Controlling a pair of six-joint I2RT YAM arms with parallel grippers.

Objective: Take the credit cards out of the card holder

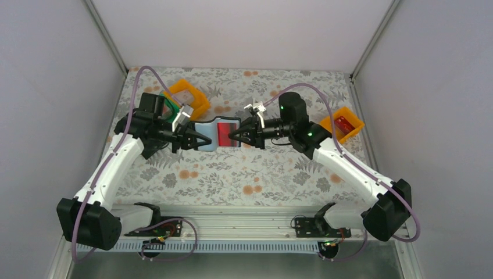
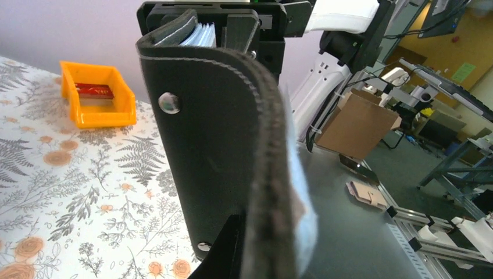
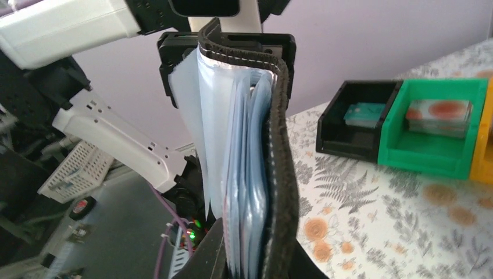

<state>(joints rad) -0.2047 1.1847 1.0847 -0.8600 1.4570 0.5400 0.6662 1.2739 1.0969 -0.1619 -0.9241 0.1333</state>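
The black card holder point(image 1: 216, 135) hangs open between my two grippers above the table's middle. A red credit card point(image 1: 228, 130) shows in its right half, and a pale bluish pocket in its left half. My left gripper point(image 1: 202, 141) is shut on the holder's left end. In the left wrist view the black cover point(image 2: 209, 151) fills the centre, with one finger point(image 2: 229, 250) against it. My right gripper point(image 1: 234, 137) is shut on the right end. In the right wrist view its jaws point(image 3: 261, 258) clamp the bluish sleeves point(image 3: 247, 168) and the black cover edge point(image 3: 285, 174).
An orange tray point(image 1: 349, 116) at the right holds a red card point(image 1: 346, 124); it also shows in the left wrist view point(image 2: 107, 113). An orange tray point(image 1: 197, 99) and a green tray point(image 1: 170, 108) sit behind my left arm. The right wrist view shows a black tray point(image 3: 349, 142) and the green tray point(image 3: 430, 154), each holding a card.
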